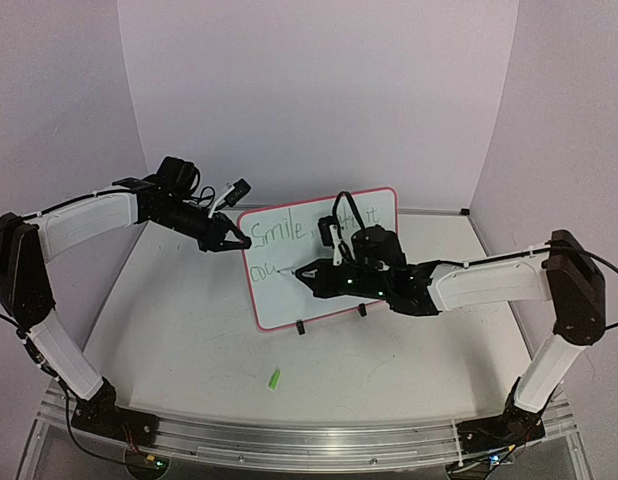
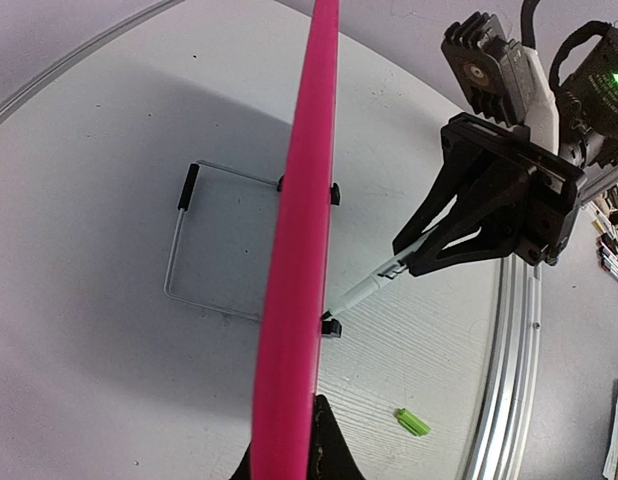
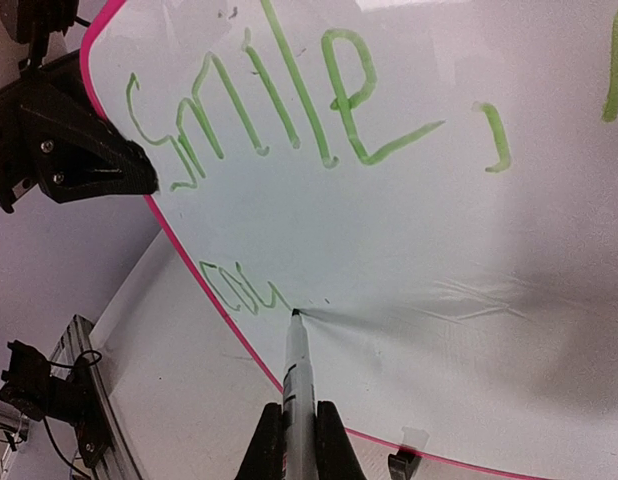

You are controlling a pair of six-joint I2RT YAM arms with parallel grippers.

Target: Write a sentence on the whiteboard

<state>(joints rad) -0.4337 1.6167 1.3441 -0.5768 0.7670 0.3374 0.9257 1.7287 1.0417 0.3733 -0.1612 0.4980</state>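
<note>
The writing step is judged to be partway done. The whiteboard (image 1: 279,305) is stood upright on a wire stand (image 2: 179,250) near the middle of the table (image 1: 189,340), its face turned toward the near edge. Its upper left rim is clamped between the fingers of the left gripper (image 1: 232,240), so the board is braced against pushing. A marker (image 3: 296,380) is grasped firmly by the right gripper (image 3: 297,440), and its tip is pressed against the board low on the left. Of the sentence (image 3: 279,110), a green top line starting with "Smile," is seen, though its right part is hidden by the right arm in the overhead view. Below it only the letters "cou" are read, and the tip is set just to their right, so the second line is taken to be unfinished. A small green cap (image 1: 274,379) is left lying on the table nearer than the board. For the next move, the tip must be kept in light contact and drawn rightward in small strokes, while the left-hand clamp is held so the board is not tipped back.
</note>
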